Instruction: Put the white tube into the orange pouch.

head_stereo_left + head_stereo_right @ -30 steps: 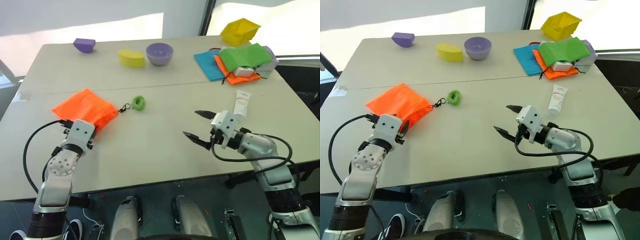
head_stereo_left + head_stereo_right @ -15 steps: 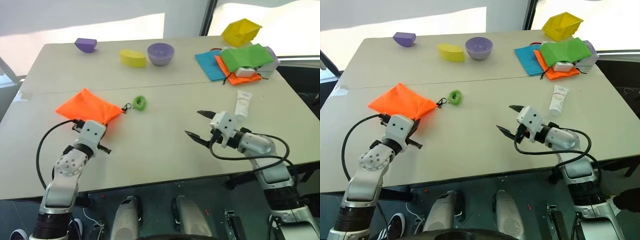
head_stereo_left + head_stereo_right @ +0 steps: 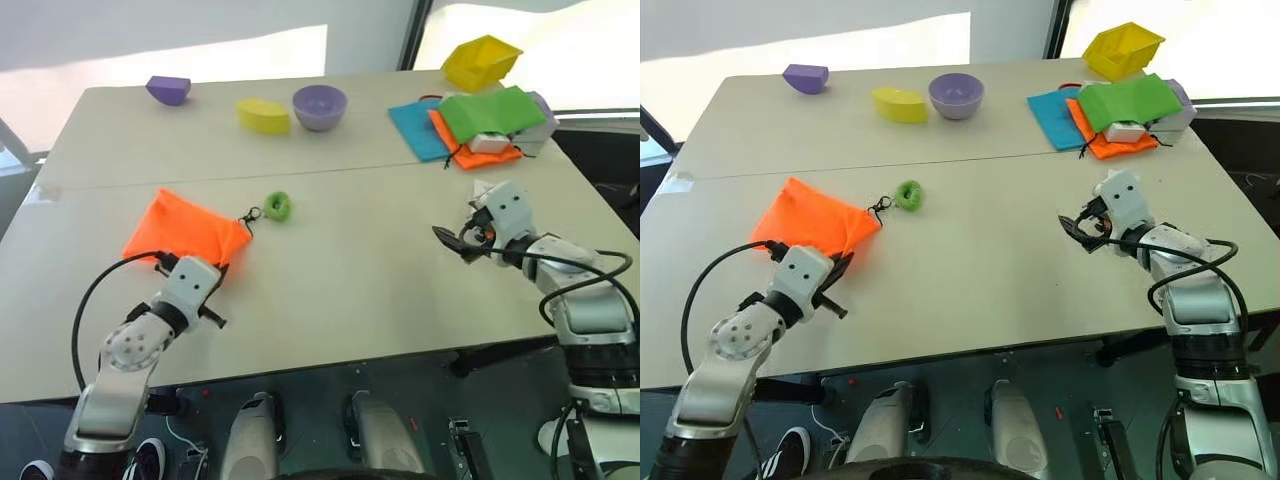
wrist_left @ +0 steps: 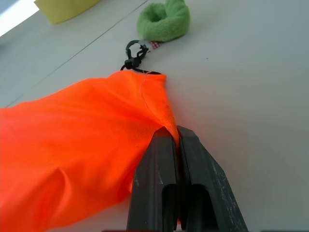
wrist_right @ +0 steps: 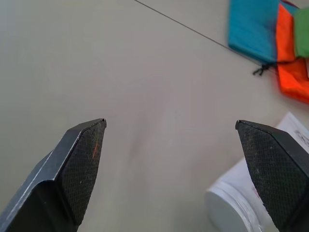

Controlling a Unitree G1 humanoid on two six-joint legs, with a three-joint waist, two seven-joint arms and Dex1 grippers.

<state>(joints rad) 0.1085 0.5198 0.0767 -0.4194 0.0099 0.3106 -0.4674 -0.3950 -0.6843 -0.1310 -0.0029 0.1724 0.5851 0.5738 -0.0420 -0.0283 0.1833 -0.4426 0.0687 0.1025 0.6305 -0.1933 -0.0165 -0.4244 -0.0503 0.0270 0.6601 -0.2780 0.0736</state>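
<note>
The left wrist view shows the left hand (image 4: 176, 133) with its two fingers pressed together on a fold at the edge of the orange pouch (image 4: 82, 145). The head views do not resolve this pinch; there the hand body covers the pouch's near corner. The same wrist view shows the black cord clip (image 4: 135, 53) leading from the pouch corner to the green fuzzy ring (image 4: 164, 19).

The right wrist view shows the right hand (image 5: 176, 145) with its fingers spread wide apart and nothing between them. The white tube (image 5: 251, 193) lies on the desk (image 5: 145, 72) just beside one finger, cap end toward the camera. In the head views the right hand (image 3: 462, 240) hides most of the tube.

Location of task items: the pouch (image 3: 190, 232) lies flat on the left half of the desk. The tube lies on the right half, near the stacked blue, orange and green cloths (image 3: 470, 120).

Change from one second ago: the left fingers have closed on the pouch and drawn it slightly rightward. The right hand has travelled right, up to the tube.
</note>
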